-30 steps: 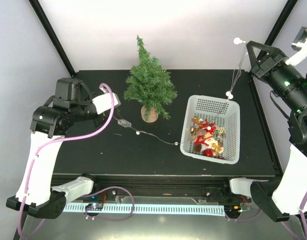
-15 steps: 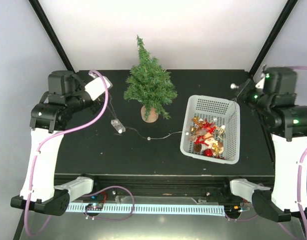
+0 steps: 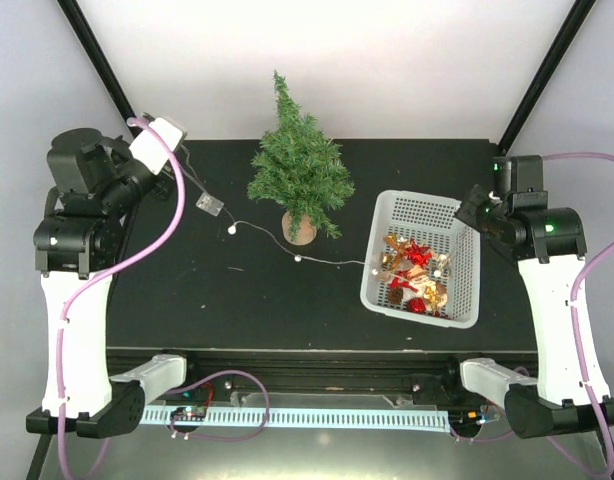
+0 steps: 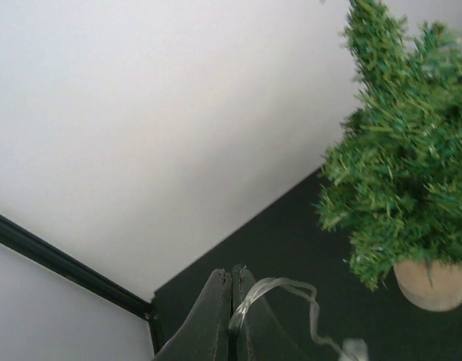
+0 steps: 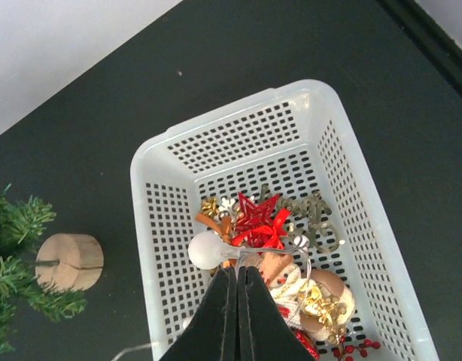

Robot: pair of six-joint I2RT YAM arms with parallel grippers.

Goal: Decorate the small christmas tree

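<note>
No readable text, labels, numbers or signs; none on small christmas tree (image 3: 299, 160) or white basket (image 3: 424, 208) right of it.

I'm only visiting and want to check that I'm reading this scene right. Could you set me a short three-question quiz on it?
1. True or false: the small christmas tree already carries decorations.
2. Where do the ornaments lie? A) in the white basket B) hung on the tree C) heaped behind the tree
3. Fill in: the left gripper and the right gripper are both shut on the ____.
Key: 1 false; 2 A; 3 light string.
</note>
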